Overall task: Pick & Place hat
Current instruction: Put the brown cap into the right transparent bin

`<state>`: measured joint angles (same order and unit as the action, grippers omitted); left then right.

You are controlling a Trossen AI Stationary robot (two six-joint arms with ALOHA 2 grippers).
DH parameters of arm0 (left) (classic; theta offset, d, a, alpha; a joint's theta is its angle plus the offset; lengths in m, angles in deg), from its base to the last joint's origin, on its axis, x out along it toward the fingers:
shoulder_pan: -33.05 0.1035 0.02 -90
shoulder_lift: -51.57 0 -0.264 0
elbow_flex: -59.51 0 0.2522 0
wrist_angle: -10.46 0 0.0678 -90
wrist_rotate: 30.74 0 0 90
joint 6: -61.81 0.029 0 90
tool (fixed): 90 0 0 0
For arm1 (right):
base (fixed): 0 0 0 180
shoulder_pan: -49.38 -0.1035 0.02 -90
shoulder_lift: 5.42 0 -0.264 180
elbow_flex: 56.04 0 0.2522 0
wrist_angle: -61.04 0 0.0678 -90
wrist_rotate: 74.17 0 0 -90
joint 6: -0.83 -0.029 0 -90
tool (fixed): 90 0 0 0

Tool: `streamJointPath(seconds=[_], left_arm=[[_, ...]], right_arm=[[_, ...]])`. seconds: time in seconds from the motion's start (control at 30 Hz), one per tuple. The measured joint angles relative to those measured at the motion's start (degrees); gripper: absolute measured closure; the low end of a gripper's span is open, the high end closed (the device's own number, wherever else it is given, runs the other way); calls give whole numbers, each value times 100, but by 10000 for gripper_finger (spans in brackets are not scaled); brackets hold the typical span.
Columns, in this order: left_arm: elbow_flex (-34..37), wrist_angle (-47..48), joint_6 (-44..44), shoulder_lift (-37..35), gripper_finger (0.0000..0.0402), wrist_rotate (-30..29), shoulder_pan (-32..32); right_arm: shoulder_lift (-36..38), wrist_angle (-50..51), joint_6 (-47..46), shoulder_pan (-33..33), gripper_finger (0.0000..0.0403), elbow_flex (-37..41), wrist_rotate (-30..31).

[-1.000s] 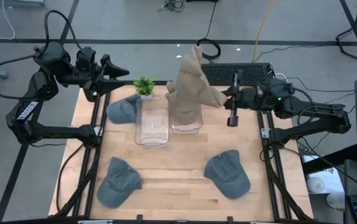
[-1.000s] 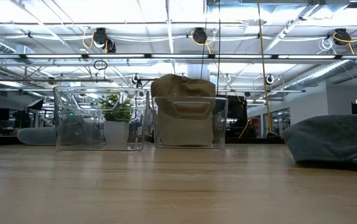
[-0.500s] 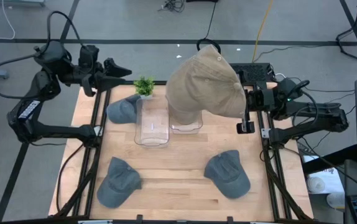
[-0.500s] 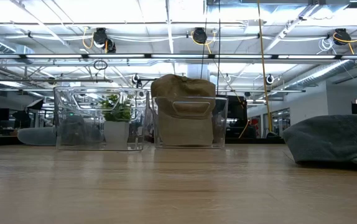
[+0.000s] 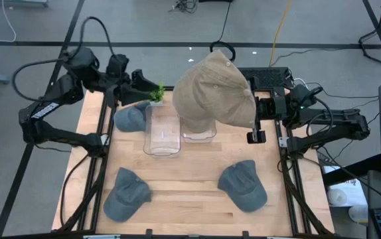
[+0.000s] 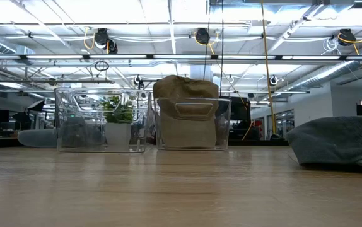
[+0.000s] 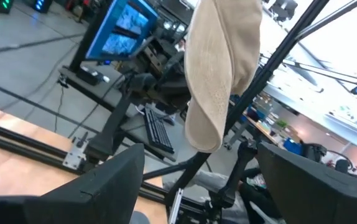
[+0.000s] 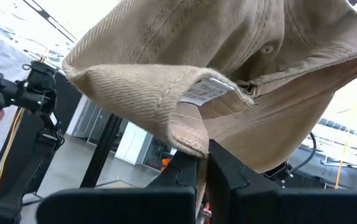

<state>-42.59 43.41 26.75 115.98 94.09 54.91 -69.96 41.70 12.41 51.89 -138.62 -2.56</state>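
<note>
Tan twill hat [image 5: 214, 88], domed crown, stitched brim, hangs upper centre of frame above clear plastic bin [image 5: 198, 126]. Right gripper [image 5: 251, 109] fingers pinched on its back edge. Left gripper [image 5: 152, 87], upper left, fingers spread, empty.

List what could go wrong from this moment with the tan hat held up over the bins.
1. The right gripper pinches only the edge of the tan hat; the cloth could slip free and drop outside a bin.
2. The hat hangs over the bin that already holds tan hats; another may not seat and could spill over.
3. The open left gripper sits well above the plant but could knock it if lowered.
</note>
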Motion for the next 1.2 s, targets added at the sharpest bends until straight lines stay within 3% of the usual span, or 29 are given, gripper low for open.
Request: streamJointPath(seconds=[0.3, 0.77, 1.0, 1.2], left_arm=[[0, -652, 25, 420, 95, 2, -301], [0, -1719, -204, 988, 89, 18, -730], [0, -2056, -325, 1237, 104, 289, -944], [0, -2108, -757, 1252, 140, 396, -972]], right_arm=[[-1, 14, -40, 0, 403, 0, -92], [-20, 295, -192, 0, 403, 2, -142], [-96, 331, -238, 0, 403, 4, -142], [-97, 332, -240, 0, 403, 4, -136]])
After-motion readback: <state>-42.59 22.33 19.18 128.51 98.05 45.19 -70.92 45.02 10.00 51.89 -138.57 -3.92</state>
